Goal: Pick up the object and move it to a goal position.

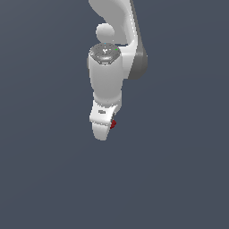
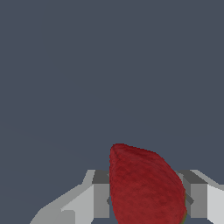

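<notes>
Holding the strawberry clamped between my gripper fingers; its long axis lies across the fingers; narrow end sticking out sideways.

In the exterior view you see only a sliver of the strawberry, a small red speck at the edge of the end effector; the near finger, showing below the white housing, covers the rest. The arm runs off the picture's upper edge. In the wrist view the strawberry's lower part is cut off by the picture's edge, as are the grey fingers on either side of it.
</notes>
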### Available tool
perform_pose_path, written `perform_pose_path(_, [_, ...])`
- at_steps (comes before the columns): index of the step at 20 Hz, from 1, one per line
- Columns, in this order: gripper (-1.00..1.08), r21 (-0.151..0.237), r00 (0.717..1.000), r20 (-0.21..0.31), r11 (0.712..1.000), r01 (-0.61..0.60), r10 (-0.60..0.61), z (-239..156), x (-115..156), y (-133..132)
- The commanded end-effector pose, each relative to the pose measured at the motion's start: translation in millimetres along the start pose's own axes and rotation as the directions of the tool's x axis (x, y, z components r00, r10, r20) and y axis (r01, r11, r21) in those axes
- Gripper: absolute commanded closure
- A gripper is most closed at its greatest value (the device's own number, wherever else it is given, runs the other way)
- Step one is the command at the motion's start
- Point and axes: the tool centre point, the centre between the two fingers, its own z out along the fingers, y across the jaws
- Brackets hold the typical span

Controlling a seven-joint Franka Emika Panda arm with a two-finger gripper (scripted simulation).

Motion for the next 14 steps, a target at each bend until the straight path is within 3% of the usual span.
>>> perform_pose_path(1, [1.08,0.001,1.000,-0.001,1.000,0.001,-0.001,-29.9,3.2,1.8])
perform_pose_path(14, [1.08,0.001,1.000,-0.002,1.000,0.000,0.000,-165.0,17.0,14.7])
